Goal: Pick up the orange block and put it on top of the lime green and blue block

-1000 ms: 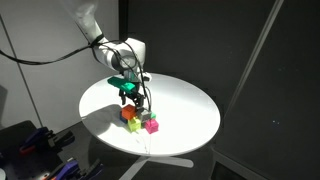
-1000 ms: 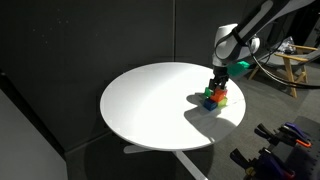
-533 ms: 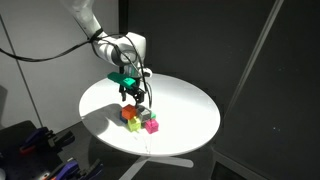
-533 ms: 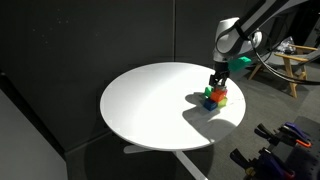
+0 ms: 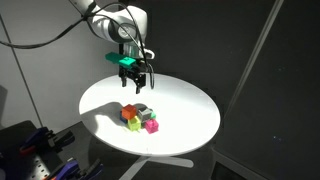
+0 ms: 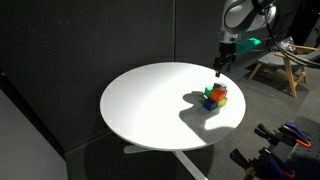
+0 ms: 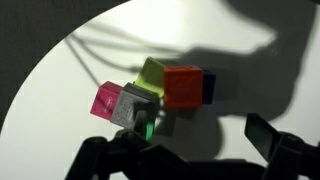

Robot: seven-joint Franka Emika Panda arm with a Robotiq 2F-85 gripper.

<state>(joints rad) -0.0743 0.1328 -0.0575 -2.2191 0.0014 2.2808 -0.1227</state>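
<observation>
Wrist view: orange block point(image 7: 182, 86) sits clear below spread fingers point(image 7: 280, 145).

White arm point(image 5: 108, 20), black fingers point(image 7: 272, 138) (green mount point(image 5: 127, 60)).

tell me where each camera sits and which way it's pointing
Exterior view: raised, beside the table, looking down at the block cluster; arm enters upper left, gripper above the blocks.
Exterior view: raised, beside the table, looking down; arm enters upper right, gripper above the cluster.
Wrist view: looks down on the orange block resting on the lime green block and blue block; open jaws at bottom edge.
Shared: all three show the cluster.
</observation>
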